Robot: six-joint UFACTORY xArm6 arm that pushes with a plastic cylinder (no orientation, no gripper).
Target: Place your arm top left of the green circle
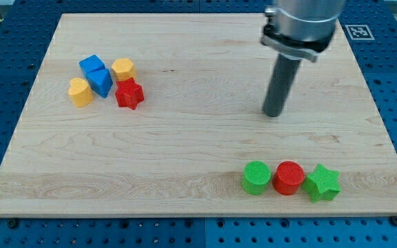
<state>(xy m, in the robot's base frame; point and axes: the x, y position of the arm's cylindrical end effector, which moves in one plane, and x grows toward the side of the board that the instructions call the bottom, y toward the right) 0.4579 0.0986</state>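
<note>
Nearest the camera, low on the worktop (185, 200), a row runs left to right: green circle (256, 178), red circle (289, 178) touching it, then green star (322, 183). I take the green circle as landmark. Far up-left of it sits a cluster: yellow block (80, 91), two blue blocks (96, 74), another yellow block (123, 69), red star (129, 93). My tip (273, 114) stands above the green circle, slightly right, well apart. No fingers here, just a bare rod holding nothing. I judge the coming move runs leftward and a little down.
</note>
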